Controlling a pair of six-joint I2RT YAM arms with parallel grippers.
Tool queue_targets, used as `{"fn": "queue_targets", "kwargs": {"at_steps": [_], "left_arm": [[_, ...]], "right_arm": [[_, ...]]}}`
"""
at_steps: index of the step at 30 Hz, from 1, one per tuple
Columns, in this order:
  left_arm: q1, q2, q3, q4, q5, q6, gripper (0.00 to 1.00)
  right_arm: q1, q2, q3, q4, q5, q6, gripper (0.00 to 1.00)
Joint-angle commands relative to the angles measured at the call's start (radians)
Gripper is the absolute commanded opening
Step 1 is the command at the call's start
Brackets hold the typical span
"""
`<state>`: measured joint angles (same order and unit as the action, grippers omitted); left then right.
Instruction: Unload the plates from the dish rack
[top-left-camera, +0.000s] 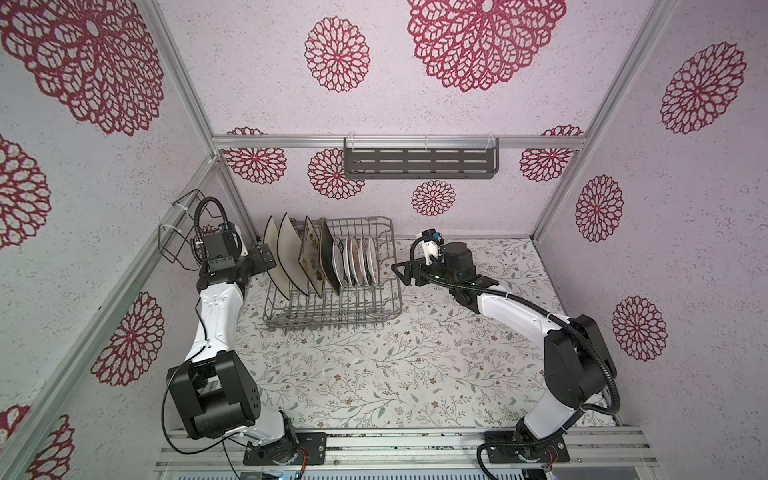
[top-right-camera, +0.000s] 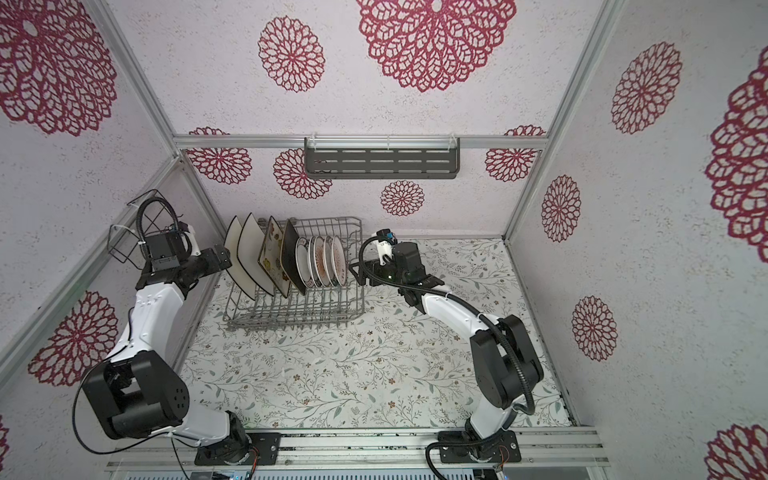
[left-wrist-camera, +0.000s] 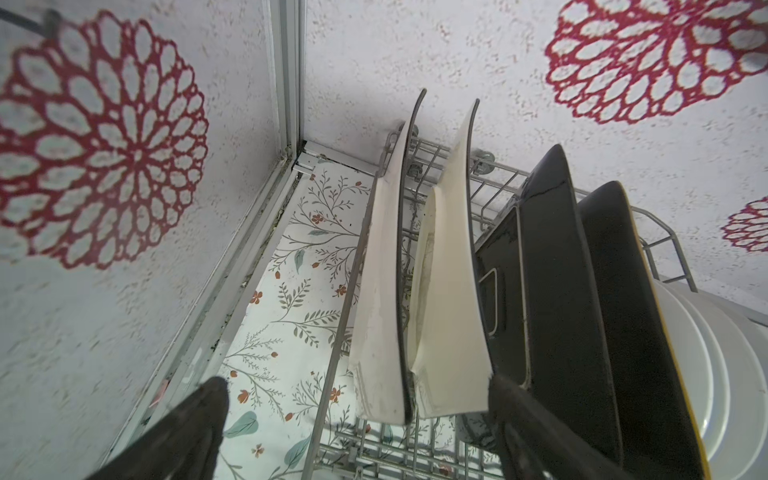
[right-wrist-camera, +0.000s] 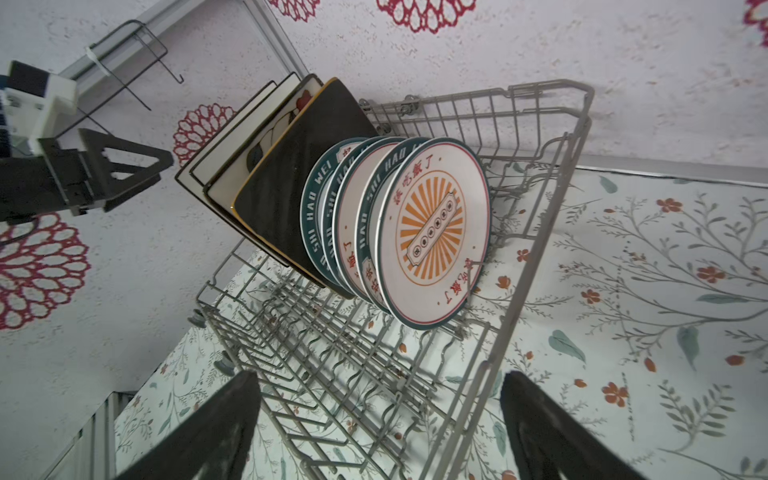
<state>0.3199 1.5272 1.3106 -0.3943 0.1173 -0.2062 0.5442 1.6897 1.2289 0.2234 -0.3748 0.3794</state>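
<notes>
**Grey wire dish rack (top-left-camera: 328, 322) loaded, both grippers spread at its ends**

Set on the floral-patterned table (top-left-camera: 374, 374), the dish rack (top-right-camera: 291, 322) sits toward the back wall, left of centre in both top views. The plates stand on edge between its tines in one row. From the left come two white black-rimmed plates (top-left-camera: 293, 253) (top-right-camera: 253, 253), a cream floral plate (top-left-camera: 311, 253) (top-right-camera: 272, 257) and a dark brown plate (top-left-camera: 330, 262) (top-right-camera: 292, 262), all leaning left. Several small round plates (top-left-camera: 357, 262) (top-right-camera: 322, 262) are packed close beside them.

The left gripper (top-left-camera: 268, 257) (top-right-camera: 220, 257) is at the rack's left end, level with the outermost white plate. In the left wrist view its fingers (left-wrist-camera: 187, 428) stand wide apart, and the near corners of both white plates (left-wrist-camera: 382, 291) lie between the tips. One tip sits right at the second plate's corner; whether it touches cannot be told. Nothing is clamped.

The right gripper (top-left-camera: 401, 272) (top-right-camera: 355, 270) hovers just beside the rack's right wall, facing the round plates. In the right wrist view its fingers (right-wrist-camera: 216, 428) are parted, with only rack wires and table between them, holding nothing. The nearest round plate (right-wrist-camera: 432, 232), with an orange sunburst centre and a dark rim, is well apart from the tips.

A grey slotted shelf (top-left-camera: 419, 162) hangs on the back wall, and a black wire holder (top-left-camera: 183, 232) hangs behind the left arm.
</notes>
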Motion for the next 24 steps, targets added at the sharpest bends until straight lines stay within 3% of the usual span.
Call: {"fn": "queue_targets", "kwargs": {"at_steps": [1, 13, 24], "left_arm": [[0.004, 0.03, 0.035, 0.048, -0.011, 0.002, 0.99], [-0.001, 0.144, 0.115, 0.018, -0.003, -0.016, 0.89], [-0.029, 0.04, -0.089, 0.212, -0.06, 0.026, 0.87]], "right_arm": [[0.014, 0.006, 0.043, 0.045, -0.062, 0.037, 0.92], [0.029, 0.023, 0.056, -0.014, -0.051, -0.005, 0.91], [0.03, 0.058, 0.059, -0.036, -0.025, -0.058, 0.91]]}}
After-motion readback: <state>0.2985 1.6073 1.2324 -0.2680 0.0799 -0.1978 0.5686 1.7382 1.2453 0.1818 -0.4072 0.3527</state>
